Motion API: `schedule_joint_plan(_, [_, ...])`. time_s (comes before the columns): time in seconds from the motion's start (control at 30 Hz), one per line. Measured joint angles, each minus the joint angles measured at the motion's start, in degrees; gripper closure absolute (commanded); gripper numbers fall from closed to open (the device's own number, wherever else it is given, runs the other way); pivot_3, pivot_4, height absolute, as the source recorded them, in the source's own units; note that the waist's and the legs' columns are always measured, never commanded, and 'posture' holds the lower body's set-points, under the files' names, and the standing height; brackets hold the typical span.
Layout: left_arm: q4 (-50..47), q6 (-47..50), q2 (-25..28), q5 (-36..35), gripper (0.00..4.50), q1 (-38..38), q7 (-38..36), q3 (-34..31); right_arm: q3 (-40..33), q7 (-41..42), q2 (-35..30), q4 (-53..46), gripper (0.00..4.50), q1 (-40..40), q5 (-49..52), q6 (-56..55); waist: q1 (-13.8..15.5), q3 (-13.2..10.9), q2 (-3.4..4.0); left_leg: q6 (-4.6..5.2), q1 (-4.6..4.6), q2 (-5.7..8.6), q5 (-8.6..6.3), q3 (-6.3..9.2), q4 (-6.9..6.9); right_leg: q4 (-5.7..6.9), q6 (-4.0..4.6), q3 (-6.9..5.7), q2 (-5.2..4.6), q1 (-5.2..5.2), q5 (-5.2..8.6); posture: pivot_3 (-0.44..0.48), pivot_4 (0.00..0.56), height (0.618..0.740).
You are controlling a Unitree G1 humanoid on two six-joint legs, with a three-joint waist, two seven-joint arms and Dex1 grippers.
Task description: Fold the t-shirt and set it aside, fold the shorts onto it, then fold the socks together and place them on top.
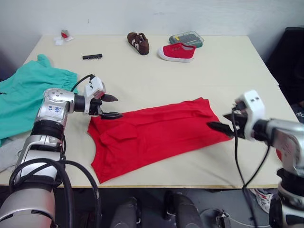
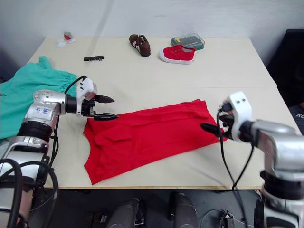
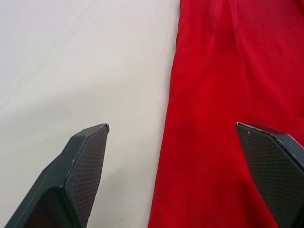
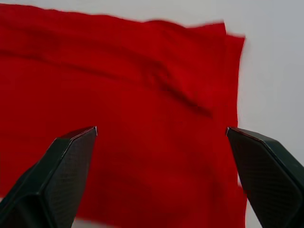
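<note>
T-shirt (image 1: 156, 133) lies partly folded on bench (image 1: 142, 76), near front edge, long axis running left-right, between my two claws. Left claw (image 1: 111, 107): fingers spread, holding nothing, tips at t-shirt's upper-left corner; in left wrist view one finger (image 3: 80, 166) is over bare bench, the other over red fabric. Right claw (image 1: 219, 127): released, holding nothing, at t-shirt's right end; in right wrist view both fingers (image 4: 61, 166) stand wide apart w/ red fabric between them. Shorts (image 1: 28, 92) lie in a loose heap on bench's left side, well apart from t-shirt, part hanging over left edge. Far side of bench: red shoe (image 1: 176, 51), brown shoe (image 1: 138, 42), clear case (image 1: 186, 38) behind red shoe, black strip (image 1: 92, 56), small red-white item (image 1: 64, 35) at far-left corner.
</note>
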State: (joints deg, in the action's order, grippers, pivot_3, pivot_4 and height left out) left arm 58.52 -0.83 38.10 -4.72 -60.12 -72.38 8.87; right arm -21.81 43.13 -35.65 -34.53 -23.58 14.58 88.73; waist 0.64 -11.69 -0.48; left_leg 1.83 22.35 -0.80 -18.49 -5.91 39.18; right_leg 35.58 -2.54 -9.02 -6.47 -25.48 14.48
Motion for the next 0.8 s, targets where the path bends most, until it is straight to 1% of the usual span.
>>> schedule_joint_plan(0.07, [3.37,-2.64,-0.61,1.86,0.00,-0.68,0.09,0.43,-3.60,-2.51,3.31,-4.54,0.04,4.92,0.86,2.52,0.06,0.05,-0.10,0.04,-0.03,-0.02,-0.03,0.06,-0.01,-0.05,0.00,-0.01,-0.02,0.02,0.00,0.000,0.150,0.740])
schedule_joint_plan(0.13, [7.15,-4.90,-1.39,4.16,0.00,-1.44,1.04,0.95,-6.57,-5.95,8.60,-7.19,0.04,11.03,2.35,3.47,0.31,0.04,-0.11,0.05,-0.02,-0.02,-0.04,0.07,-0.04,-0.04,0.00,-0.01,-0.04,-0.01,0.00,0.000,0.150,0.740])
schedule_joint_plan(0.2, [9.64,-6.31,-1.97,6.15,0.00,-2.01,2.77,1.35,-7.84,-8.98,11.83,-7.78,0.04,13.41,3.35,3.48,0.21,0.04,-0.10,0.08,-0.03,0.01,-0.03,-0.01,-0.03,0.02,0.00,0.06,-0.06,-0.05,-0.03,0.000,0.150,0.740])
schedule_joint_plan(0.27, [10.85,-7.98,-2.57,8.00,0.00,-2.89,4.56,1.56,-8.76,-12.24,14.30,-7.93,0.04,13.88,4.39,3.47,0.15,0.04,-0.11,0.12,-0.03,0.01,0.00,-0.02,-0.03,0.02,0.01,0.06,-0.06,-0.04,-0.12,0.000,0.150,0.740])
schedule_joint_plan(0.37, [12.27,-9.10,-3.02,9.88,0.64,-4.17,6.09,1.56,-10.54,-16.56,19.03,-7.96,0.00,13.74,6.39,3.42,0.13,0.05,-0.12,0.12,-0.06,0.01,0.01,-0.01,-0.03,0.06,0.01,0.07,-0.05,-0.03,-0.12,0.000,0.150,0.740])
schedule_joint_plan(0.5, [13.52,-9.81,-3.31,11.39,1.80,-4.52,6.74,1.27,-11.00,-21.35,23.39,-6.92,0.00,12.14,8.38,3.17,-0.57,0.31,-0.50,0.12,-0.18,0.01,0.01,-0.02,-0.04,0.13,0.01,0.09,-0.04,0.04,-0.12,0.000,0.150,0.740])
schedule_joint_plan(0.53, [13.86,-9.85,-3.32,11.75,2.17,-4.57,6.84,1.26,-10.66,-22.51,24.55,-5.94,0.00,11.19,8.56,2.86,-0.80,0.43,-0.66,0.21,-0.25,0.01,-0.04,-0.04,-0.04,0.07,0.01,0.11,-0.04,0.07,-0.12,0.000,0.150,0.740])
schedule_joint_plan(0.6, [13.98,-9.86,-3.55,12.15,2.73,-4.58,7.08,1.27,-9.82,-24.06,25.53,-4.69,0.00,10.04,8.70,2.55,-0.92,0.58,-0.88,0.38,-0.30,-0.01,-0.12,-0.05,-0.04,0.06,0.01,0.15,-0.06,0.08,-0.12,0.000,0.150,0.740])
schedule_joint_plan(0.63, [14.05,-9.87,-3.61,12.27,3.10,-4.57,7.11,1.25,-9.61,-24.69,25.86,-4.07,0.00,9.50,8.75,2.52,-0.92,0.65,-0.99,0.38,-0.32,-0.03,-0.11,-0.02,-0.04,0.07,0.02,0.15,-0.07,0.08,-0.12,0.000,0.150,0.740])
schedule_joint_plan(0.73, [14.08,-9.97,-3.63,12.96,4.04,-4.52,7.13,1.26,-8.72,-26.39,27.00,-0.95,0.63,6.48,8.30,2.56,-1.13,0.78,-1.19,0.36,-0.37,-0.08,-0.09,-0.04,-0.04,0.08,0.14,0.16,-0.07,0.10,-0.19,0.000,0.150,0.740])
schedule_joint_plan(0.77, [14.05,-10.09,-3.64,13.10,4.37,-4.51,7.13,1.26,-8.24,-26.85,27.20,0.12,0.95,5.29,8.01,2.54,-1.20,0.79,-1.18,0.36,-0.38,-0.08,-0.08,-0.05,-0.04,0.09,0.16,0.17,-0.07,0.09,-0.20,0.000,0.150,0.740])
schedule_joint_plan(0.8, [14.05,-10.13,-3.59,13.14,4.50,-4.48,7.14,1.21,-7.98,-27.23,27.45,1.24,1.25,4.24,7.74,2.54,-1.26,0.79,-1.18,0.35,-0.39,-0.09,-0.08,-0.04,-0.04,0.10,0.17,0.17,-0.07,0.09,-0.20,0.000,0.150,0.740])
